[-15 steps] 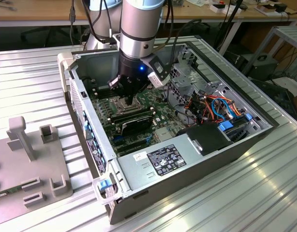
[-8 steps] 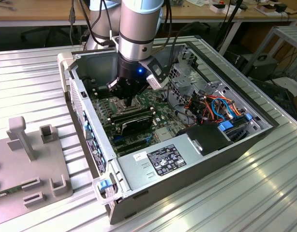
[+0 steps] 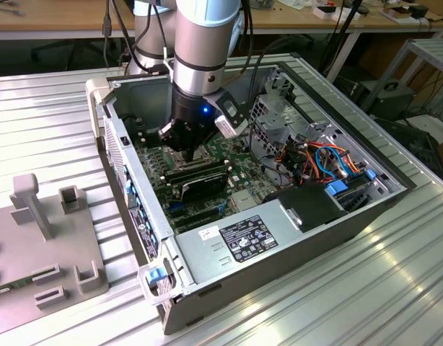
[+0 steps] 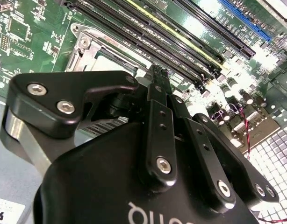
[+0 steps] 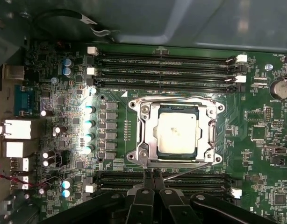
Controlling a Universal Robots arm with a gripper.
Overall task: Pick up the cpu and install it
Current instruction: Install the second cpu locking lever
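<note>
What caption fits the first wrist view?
The hand hovers beside the socket, where the cpu sits.

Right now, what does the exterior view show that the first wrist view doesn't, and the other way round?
Exterior view alone: the open computer case on a ribbed metal table, its power supply and coloured cables.
First wrist view alone: the cpu lying inside the metal-framed socket, gripper beside that frame.
Shared: the green motherboard and black memory slots.
</note>
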